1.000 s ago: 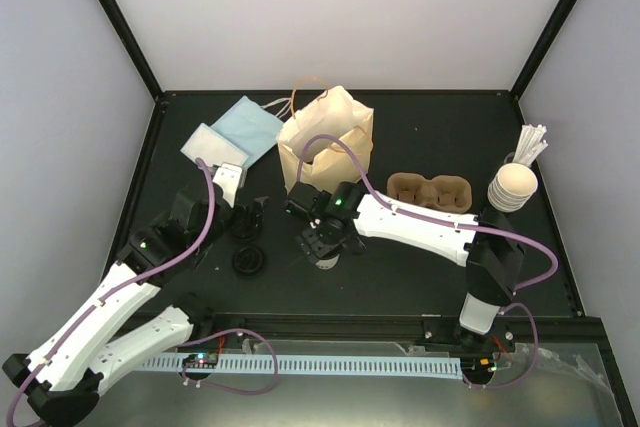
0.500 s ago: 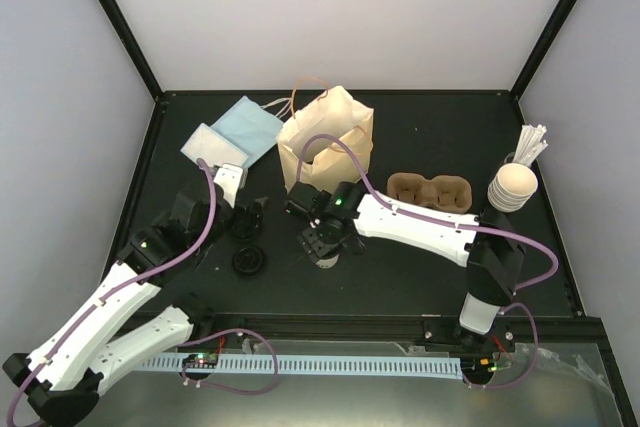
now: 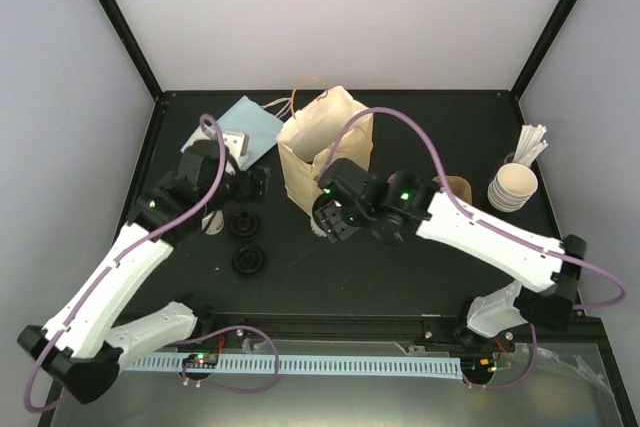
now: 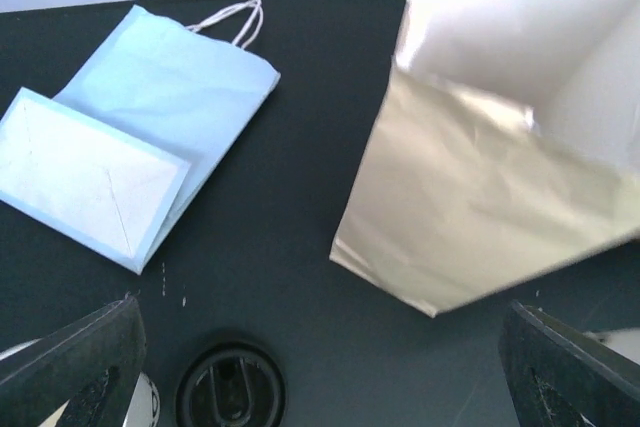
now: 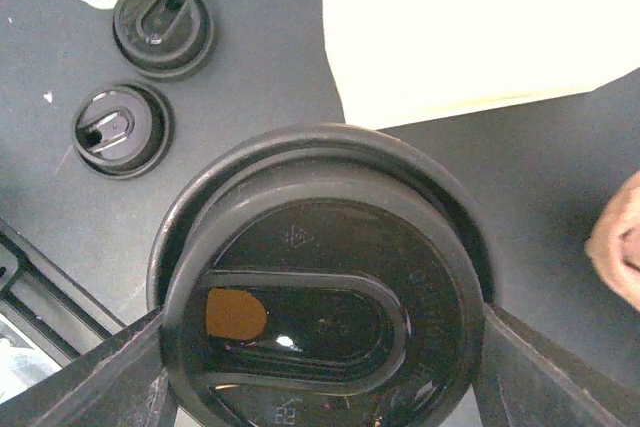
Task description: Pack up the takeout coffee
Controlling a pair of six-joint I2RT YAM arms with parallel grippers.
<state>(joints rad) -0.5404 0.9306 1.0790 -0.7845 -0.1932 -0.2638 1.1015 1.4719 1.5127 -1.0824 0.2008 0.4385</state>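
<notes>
Centrally: coffee cup (image 5: 320,287) with black lid, clamped by the right gripper (image 5: 320,377), just beside the tan paper bag (image 5: 480,27). Leftward: left gripper (image 4: 320,357) with jaws wide apart, near the blue bag (image 4: 170,137) and two spare lids (image 3: 247,260).

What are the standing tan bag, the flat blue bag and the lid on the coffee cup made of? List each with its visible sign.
Tan bag: looks like matte kraft paper; creased, folded walls.
Blue bag: likely paper, matte, lying flat with sharp folds and white twisted-cord handles.
Cup lid: probably moulded plastic, black, slightly glossy; embossed marks and highlights.
</notes>
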